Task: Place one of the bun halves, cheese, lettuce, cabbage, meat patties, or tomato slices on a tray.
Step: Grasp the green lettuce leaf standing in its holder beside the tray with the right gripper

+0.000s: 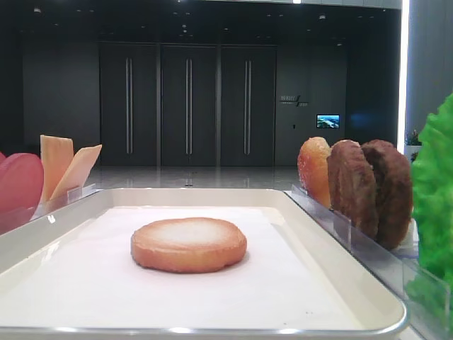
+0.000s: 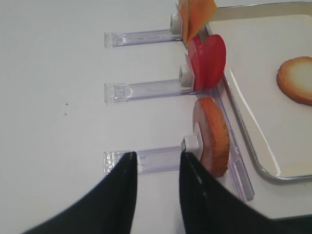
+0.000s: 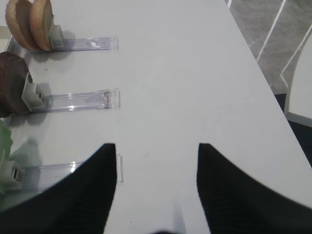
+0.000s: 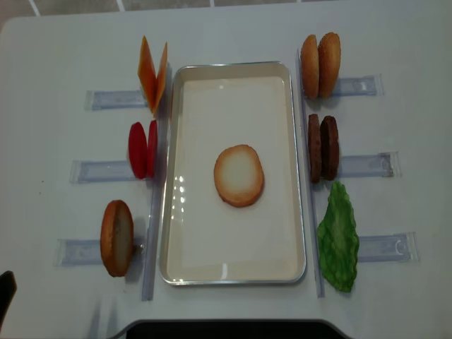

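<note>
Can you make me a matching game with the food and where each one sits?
Things:
1. bun half
2. lettuce
3. tomato slices
4. cheese

Places:
A. left of the tray, middle holder
B. lying flat on the tray
C. left of the tray, far holder
D. right of the tray, nearest holder

Pairs: 1-B, 2-D, 3-A, 4-C
</note>
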`<state>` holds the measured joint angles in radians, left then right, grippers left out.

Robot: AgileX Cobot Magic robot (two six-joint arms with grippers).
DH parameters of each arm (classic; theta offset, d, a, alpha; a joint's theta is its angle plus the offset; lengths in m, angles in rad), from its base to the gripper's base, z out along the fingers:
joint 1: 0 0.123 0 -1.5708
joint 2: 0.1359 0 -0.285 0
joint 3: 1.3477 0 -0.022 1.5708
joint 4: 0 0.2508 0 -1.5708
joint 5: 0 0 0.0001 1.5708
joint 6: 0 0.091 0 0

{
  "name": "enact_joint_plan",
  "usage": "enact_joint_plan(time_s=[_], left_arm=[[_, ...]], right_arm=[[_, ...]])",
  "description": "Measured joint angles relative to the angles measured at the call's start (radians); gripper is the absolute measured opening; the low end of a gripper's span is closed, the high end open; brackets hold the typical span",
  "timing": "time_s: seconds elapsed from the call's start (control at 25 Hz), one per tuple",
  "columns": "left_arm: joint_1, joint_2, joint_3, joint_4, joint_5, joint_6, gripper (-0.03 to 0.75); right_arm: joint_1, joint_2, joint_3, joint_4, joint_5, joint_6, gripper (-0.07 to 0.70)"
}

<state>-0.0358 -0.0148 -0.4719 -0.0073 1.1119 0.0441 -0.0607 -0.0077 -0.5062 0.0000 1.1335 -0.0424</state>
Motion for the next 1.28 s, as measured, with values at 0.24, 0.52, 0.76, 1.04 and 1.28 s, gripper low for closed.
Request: enact_joint_plan(time_s=[0.24,0.52,0.76,1.04,1.28], left_arm=[[0.000,0.000,0.000,0.000,0.000,0.000,0.230],[0.000,0.000,0.000,-0.001,0.000,0.000,0.230],[0.000,0.000,0.000,-0.001,0.000,0.000,0.230],[0.000,0.000,0.000,-0.001,0.000,0.000,0.202],[0.000,0.000,0.000,-0.001,0.000,0.000,0.139]], right_arm=[[0.000,0.000,0.000,0.013,-0.001,0.000,0.354],[0.000,0.422,-0.069,0.030,-0.064,0.085,0.328],[0.000,0.960,-0.253,0.054,-0.017,0.070,0.328],[0.158,1.125,-0.365,0.070,0.065,0.153,0.328],[0.530,1.229,-0.426,0.006,0.072,0.451,0.328]])
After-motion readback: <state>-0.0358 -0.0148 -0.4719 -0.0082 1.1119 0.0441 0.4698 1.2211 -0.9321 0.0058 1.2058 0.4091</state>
